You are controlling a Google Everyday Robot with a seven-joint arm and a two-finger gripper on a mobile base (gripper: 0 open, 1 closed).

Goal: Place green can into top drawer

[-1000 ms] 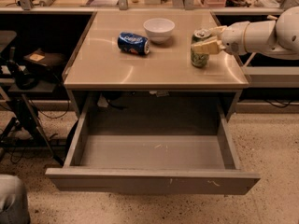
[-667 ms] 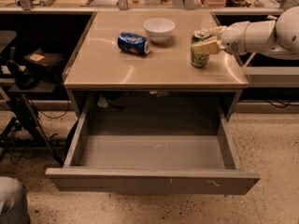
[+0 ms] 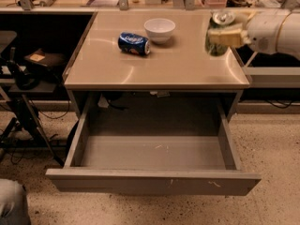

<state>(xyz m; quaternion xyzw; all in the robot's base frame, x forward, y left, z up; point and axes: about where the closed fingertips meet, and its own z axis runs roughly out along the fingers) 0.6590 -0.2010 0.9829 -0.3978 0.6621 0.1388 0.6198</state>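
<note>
Currently: green can [image 3: 214, 48] upright at right rear of table [image 3: 159, 67], gripper [image 3: 221, 37] jaws clamped round its body. Top drawer [image 3: 154, 182] pulled open below. Advice: lift clear, carry fwd past table edge, lower w/o tilting.

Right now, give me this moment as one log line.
gripper over table right rear | jaws shut on green can | top drawer open, can not yet inside
</note>
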